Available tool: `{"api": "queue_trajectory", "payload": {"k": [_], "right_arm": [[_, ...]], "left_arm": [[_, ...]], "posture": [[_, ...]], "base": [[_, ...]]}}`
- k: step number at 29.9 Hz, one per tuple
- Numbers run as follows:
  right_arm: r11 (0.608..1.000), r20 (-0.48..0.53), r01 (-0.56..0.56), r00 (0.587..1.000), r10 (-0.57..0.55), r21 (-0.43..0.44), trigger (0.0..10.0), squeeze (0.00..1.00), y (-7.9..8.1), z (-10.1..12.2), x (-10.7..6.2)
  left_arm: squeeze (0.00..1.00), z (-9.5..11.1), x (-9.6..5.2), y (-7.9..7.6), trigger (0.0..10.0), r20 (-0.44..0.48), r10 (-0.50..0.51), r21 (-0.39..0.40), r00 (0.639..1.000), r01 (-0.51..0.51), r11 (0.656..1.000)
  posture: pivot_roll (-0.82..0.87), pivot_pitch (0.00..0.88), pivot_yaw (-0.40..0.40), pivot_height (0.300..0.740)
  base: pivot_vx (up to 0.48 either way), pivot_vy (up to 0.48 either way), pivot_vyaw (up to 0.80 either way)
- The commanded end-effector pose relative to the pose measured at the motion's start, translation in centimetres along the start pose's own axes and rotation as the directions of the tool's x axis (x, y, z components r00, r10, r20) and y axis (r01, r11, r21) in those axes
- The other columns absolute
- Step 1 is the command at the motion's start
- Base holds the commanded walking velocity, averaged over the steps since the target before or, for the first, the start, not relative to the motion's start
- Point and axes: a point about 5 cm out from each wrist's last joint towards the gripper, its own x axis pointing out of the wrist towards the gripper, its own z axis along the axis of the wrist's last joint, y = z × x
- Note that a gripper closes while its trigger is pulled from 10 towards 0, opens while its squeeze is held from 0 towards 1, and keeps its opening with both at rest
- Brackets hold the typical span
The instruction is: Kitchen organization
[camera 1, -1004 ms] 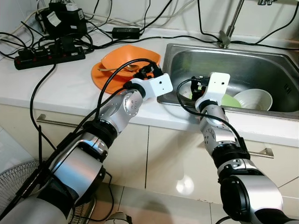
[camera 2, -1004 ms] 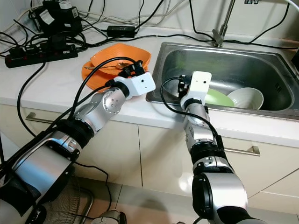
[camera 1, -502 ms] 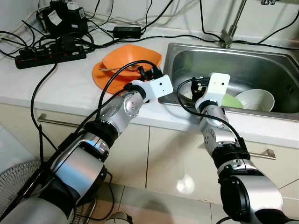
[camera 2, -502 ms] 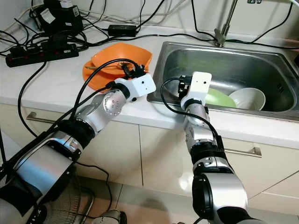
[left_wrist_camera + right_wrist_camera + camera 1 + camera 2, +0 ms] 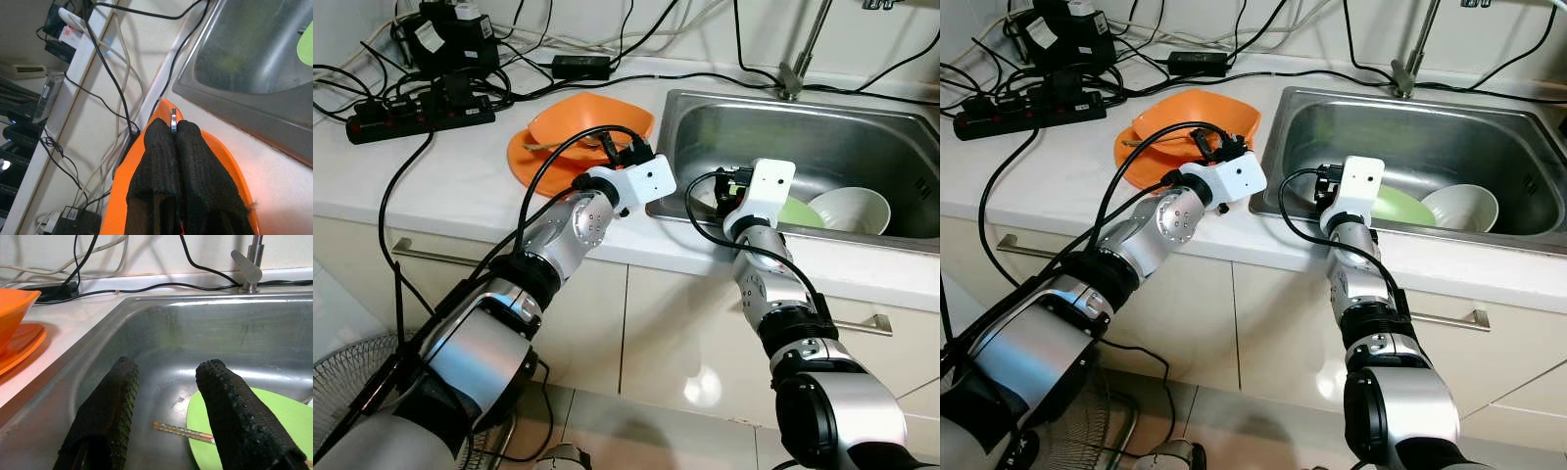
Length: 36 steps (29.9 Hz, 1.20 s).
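Two arms: both reach from the cabinet front over the counter's near edge.
Left gripper (image 5: 172, 147): over the near rim of the orange dishes, by the sink's left edge; its fingers are clenched on a thin metal piece (image 5: 173, 120) whose tip sticks out beyond them. What the piece is I cannot tell.
Right gripper (image 5: 166, 411): above the sink at its near left corner, fingers released and spread, nothing between them.
Counter (image 5: 460, 176): white, running from the left edge up to the sink.
Sink (image 5: 822, 127): steel, set in the right part of the counter.
Green plate (image 5: 249, 431): on the sink floor, just beyond the right gripper.
Chopstick (image 5: 183, 431): patterned, lying across the green plate with one end sticking out past its left rim.
White bowl (image 5: 850, 208): in the sink, just right of the green plate, touching it.
Orange plate (image 5: 524, 162): on the counter just left of the sink.
Orange bowl (image 5: 582, 119): resting on the orange plate, tilted.
Faucet (image 5: 793, 73): at the sink's far edge.
Power strip (image 5: 416, 113): black, near the counter's far left, with plugs in it.
Cables (image 5: 636, 39): black and white, strewn along the counter's far edge.
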Motion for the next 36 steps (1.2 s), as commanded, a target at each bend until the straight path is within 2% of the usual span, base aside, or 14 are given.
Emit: {"api": "queue_trajectory", "payload": {"k": [1,4,5,7,8,13,16,21,23,24,25,26,30,36], "right_arm": [[1.0,0.009,0.009,1.0,-0.009,0.012,10.0,0.0,-0.2,0.4,0.1],[1.0,0.009,0.008,1.0,-0.009,0.011,10.0,0.0,-0.2,0.4,0.1],[1.0,0.008,0.008,1.0,-0.008,0.01,10.0,0.0,-0.2,0.4,0.1],[1.0,0.007,0.008,1.0,-0.008,0.01,10.0,0.0,-0.2,0.4,0.1],[1.0,0.007,0.007,1.0,-0.007,0.01,10.0,0.0,-0.1,0.4,0.1],[1.0,0.005,0.003,1.0,-0.003,0.01,10.0,0.0,0.0,0.4,0.1],[1.0,-0.002,-0.004,1.0,0.004,0.004,10.0,0.0,0.1,0.3,0.1],[1.0,-0.007,-0.003,1.0,0.003,0.0,10.0,0.0,0.0,0.2,0.1],[1.0,-0.007,-0.003,1.0,0.003,0.0,10.0,0.0,0.0,0.1,0.1],[1.0,-0.007,-0.003,1.0,0.003,0.0,10.0,0.0,0.0,0.1,0.1],[1.0,-0.007,-0.004,1.0,0.004,0.001,10.0,0.0,0.1,0.1,0.0],[1.0,-0.007,-0.004,1.0,0.004,0.001,10.0,0.0,0.1,0.1,0.0],[1.0,-0.004,-0.004,1.0,0.004,0.002,10.0,0.0,0.1,0.1,0.0],[0.998,0.059,-0.013,0.998,0.017,-0.057,10.0,0.0,0.2,1.1,0.1]], "left_arm": [[0.0,1.4,0.6,1.9,0.0,0.062,0.08,-0.011,0.995,-0.079,0.997],[0.0,2.1,0.6,2.7,0.0,0.105,0.131,-0.099,0.986,-0.121,0.988],[0.0,2.7,0.6,3.4,6.2,0.13,0.175,-0.193,0.976,-0.148,0.97],[0.0,2.8,0.5,3.7,6.2,0.136,0.188,-0.219,0.973,-0.156,0.963],[0.0,3.0,0.5,4.0,10.0,0.145,0.206,-0.247,0.968,-0.166,0.955],[0.0,3.2,0.4,4.4,10.0,0.148,0.229,-0.325,0.962,-0.171,0.93],[0.0,2.9,0.3,4.0,10.0,0.126,0.213,-0.424,0.969,-0.141,0.895],[0.0,2.8,0.1,3.2,10.0,0.133,0.164,-0.471,0.978,-0.083,0.878],[0.0,2.9,0.0,3.3,10.0,0.13,0.181,-0.532,0.975,-0.085,0.843],[0.0,2.9,0.0,3.3,10.0,0.13,0.181,-0.532,0.975,-0.085,0.843],[0.0,3.3,-0.1,4.0,10.0,0.15,0.23,-0.604,0.962,-0.095,0.792],[0.0,3.3,-0.1,4.0,10.0,0.15,0.23,-0.604,0.962,-0.095,0.792],[0.0,5.0,-1.0,7.3,10.0,0.245,0.393,-0.737,0.886,-0.093,0.669],[0.0,6.5,-2.1,7.7,10.0,0.367,0.387,-0.819,0.846,0.097,0.565]], "posture": [[0.11,0.014,0.03,0.74],[0.11,0.014,0.03,0.74],[0.11,0.013,0.026,0.74],[0.11,0.013,0.026,0.74],[0.11,0.013,0.026,0.74],[0.12,0.014,0.024,0.74],[0.12,0.016,0.022,0.74],[0.12,0.02,0.019,0.74],[0.12,0.022,0.019,0.74],[0.12,0.022,0.019,0.74],[0.12,0.023,0.019,0.74],[0.12,0.023,0.019,0.74],[0.12,0.023,0.02,0.74],[0.12,0.021,0.021,0.74]], "base": [[0.0,0.0,0.0],[0.0,0.0,0.0],[0.0,0.0,0.0],[0.0,0.0,0.0],[0.0,0.0,0.0],[0.0,0.0,0.0],[0.0,0.0,0.0],[0.0,0.0,0.0],[0.0,0.0,0.0],[0.0,0.0,0.0],[0.0,0.0,0.0],[0.0,0.0,0.0],[0.0,0.0,0.0],[0.0,0.0,0.0]]}}
